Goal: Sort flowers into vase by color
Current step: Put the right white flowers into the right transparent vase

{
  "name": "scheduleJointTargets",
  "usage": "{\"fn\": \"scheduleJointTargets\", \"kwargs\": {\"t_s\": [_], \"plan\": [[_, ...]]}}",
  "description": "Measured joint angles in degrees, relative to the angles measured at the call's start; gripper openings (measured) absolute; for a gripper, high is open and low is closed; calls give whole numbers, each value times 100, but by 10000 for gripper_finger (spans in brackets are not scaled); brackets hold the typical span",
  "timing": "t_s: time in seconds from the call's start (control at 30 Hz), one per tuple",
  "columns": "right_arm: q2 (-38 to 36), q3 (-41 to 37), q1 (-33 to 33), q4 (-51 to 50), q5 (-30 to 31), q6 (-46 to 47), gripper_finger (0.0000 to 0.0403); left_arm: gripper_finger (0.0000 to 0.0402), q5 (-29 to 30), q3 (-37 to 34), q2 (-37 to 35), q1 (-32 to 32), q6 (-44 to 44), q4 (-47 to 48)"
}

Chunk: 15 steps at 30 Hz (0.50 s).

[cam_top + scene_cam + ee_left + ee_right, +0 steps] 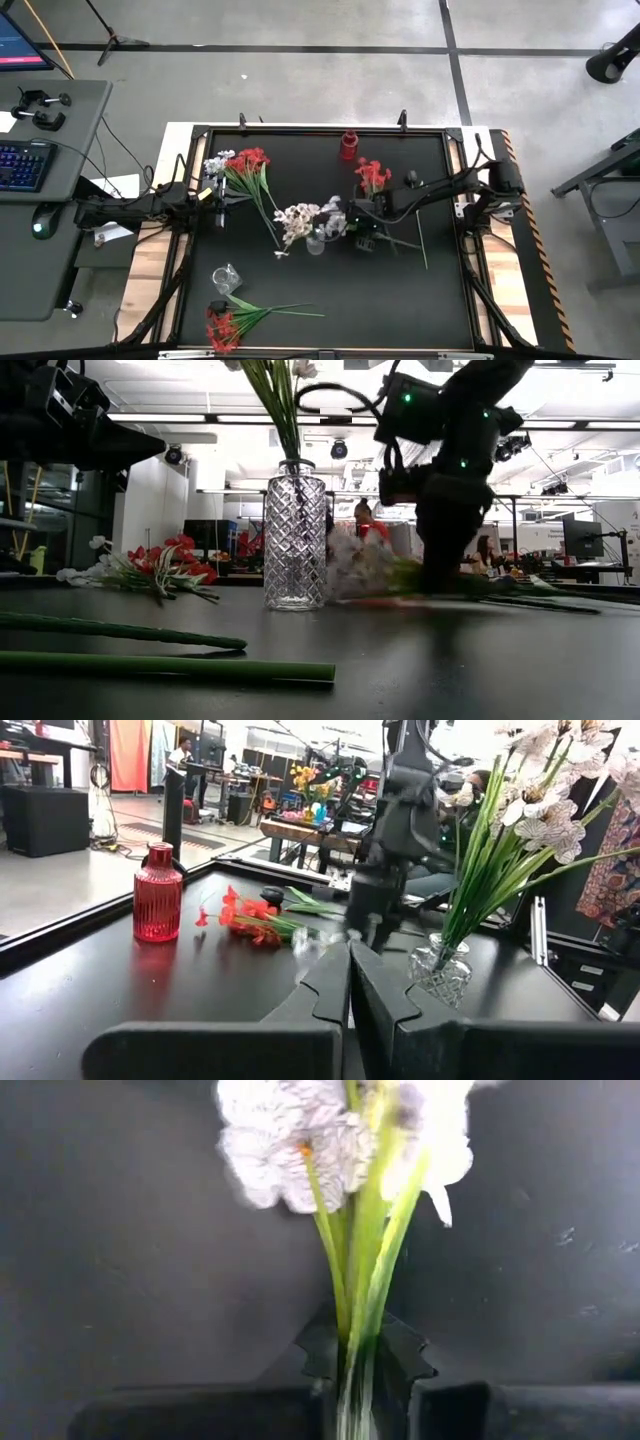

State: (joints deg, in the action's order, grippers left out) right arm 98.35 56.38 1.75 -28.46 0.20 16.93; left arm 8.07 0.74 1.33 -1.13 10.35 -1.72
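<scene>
Flowers are all over this table: a white bunch is pinched by its green stems in the right gripper, whose fingers have closed in tight on them, down low near the middle of the table just right of the clear vase. That vase already has white blooms standing in it, so I'd guess this bunch is headed for the same vase, and it's grabbed by the stems so the heads can go in last. The left gripper is shut with nothing in it, parked at the left side and pointing toward the middle, just waiting. The rest look like cheap fake ones, thin green stems with leaves: a red bunch with some white lies at the far left, another red bunch at the near left with a second clear vase just beside it, and a small red bunch lies close to the red vase at the far edge. So the reds still need sorting. Spotted a couple of dark ones too.
</scene>
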Motion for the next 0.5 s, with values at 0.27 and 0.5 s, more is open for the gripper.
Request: {"fn": "scheduleJointTargets", "kwargs": {"t_s": [0.27, 0.5], "plan": [[-1065, 0, -420, -215, -1, -88, 6, 0, -1, 1, -1, 2, 0, 1], [-2439, 0, -1004, -209, 82, 219, 4, 0, 0, -1, 0, 2, 0, 0]]}}
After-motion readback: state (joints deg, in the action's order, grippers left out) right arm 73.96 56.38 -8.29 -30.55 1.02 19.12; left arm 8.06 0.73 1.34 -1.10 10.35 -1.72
